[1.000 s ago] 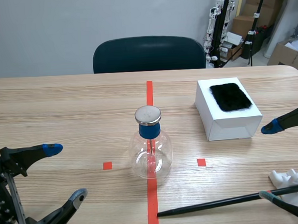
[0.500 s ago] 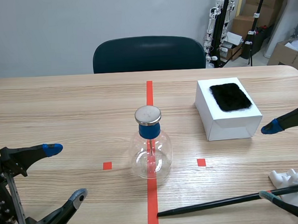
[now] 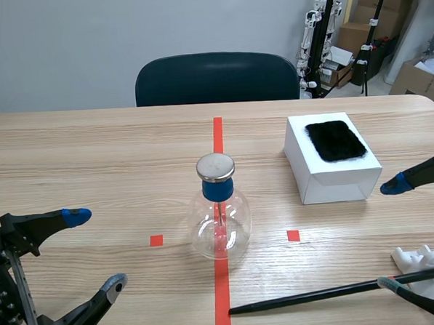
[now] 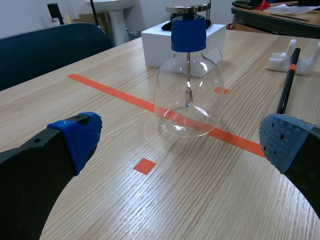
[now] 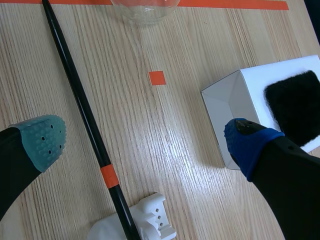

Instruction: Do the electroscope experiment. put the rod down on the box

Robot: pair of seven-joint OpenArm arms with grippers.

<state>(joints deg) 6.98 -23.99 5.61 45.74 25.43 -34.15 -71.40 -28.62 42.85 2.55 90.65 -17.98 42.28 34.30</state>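
Black rod [image 3: 333, 291] lies on the table [image 3: 93, 154], well apart from the white box [image 3: 333, 187].

You have no legible text, number, brand or sign in any view. The white box [image 3: 332, 172], at the right of the scene view, shows plain faces with no print. The rod [image 5: 83, 105] carries one orange band with no characters on it. The flask [image 4: 189, 100] and its blue collar bear no marking that can be read. On the cardboard boxes [image 3: 356, 33] in the upper right corner of the scene view, any print is too small to tell.
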